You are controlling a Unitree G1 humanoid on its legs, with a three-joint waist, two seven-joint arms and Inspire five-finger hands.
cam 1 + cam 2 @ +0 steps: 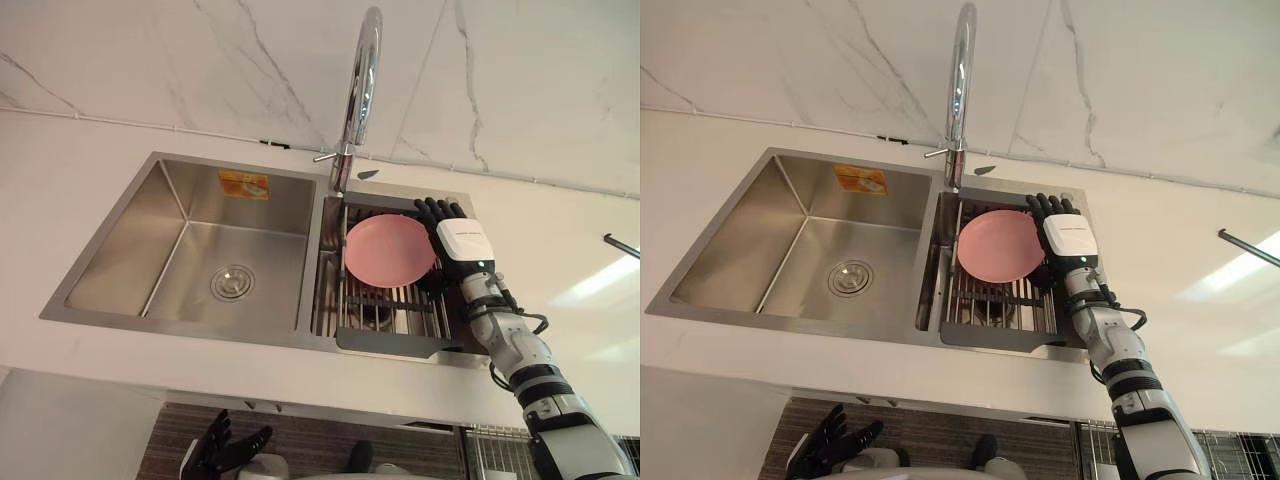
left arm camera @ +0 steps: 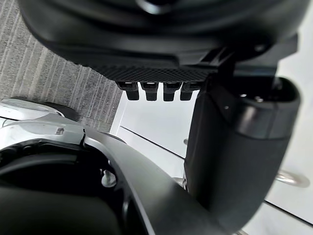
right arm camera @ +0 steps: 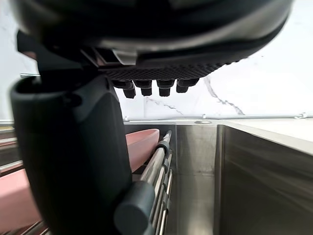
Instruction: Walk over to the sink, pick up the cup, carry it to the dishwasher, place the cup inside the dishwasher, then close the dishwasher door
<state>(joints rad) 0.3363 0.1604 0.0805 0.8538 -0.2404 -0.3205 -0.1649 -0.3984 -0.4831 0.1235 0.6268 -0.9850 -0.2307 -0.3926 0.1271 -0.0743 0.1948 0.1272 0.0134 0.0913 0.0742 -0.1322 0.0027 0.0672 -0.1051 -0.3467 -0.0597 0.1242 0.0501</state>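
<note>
Standing at the sink (image 1: 120, 250), so the walk-over leg looks done. Nothing is lifted yet: pick-up, carry, loading the dishwasher and closing its door are all left.

Mismatch to flag: the task says cup, but what sits in the grey rack (image 1: 385, 305) in the right basin is a pink plate (image 1: 388, 250). It lies propped on the rack bars, just below the faucet (image 1: 360, 80). The left basin holds just the drain (image 1: 232, 282).

The right hand (image 1: 462, 243) is reached in over the rack, right against the plate's right edge. Its fingers (image 3: 146, 88) are straight and side by side, pointing toward the back wall, not curled round anything. The thumb (image 3: 73, 161) stands apart from them, down by the rack bars, with the plate's rim just beside it. I cannot tell whether it touches the plate. It holds nothing; my read is pre-grasp, lining up on the rim.

The left hand (image 1: 222, 447) hangs low in front of the counter (image 1: 60, 180), below its edge. Its fingers are spread and it is empty.

The next move needs the thumb and fingers to close across the plate's rim. That edge is thin and slick, so slip is the risk.
</note>
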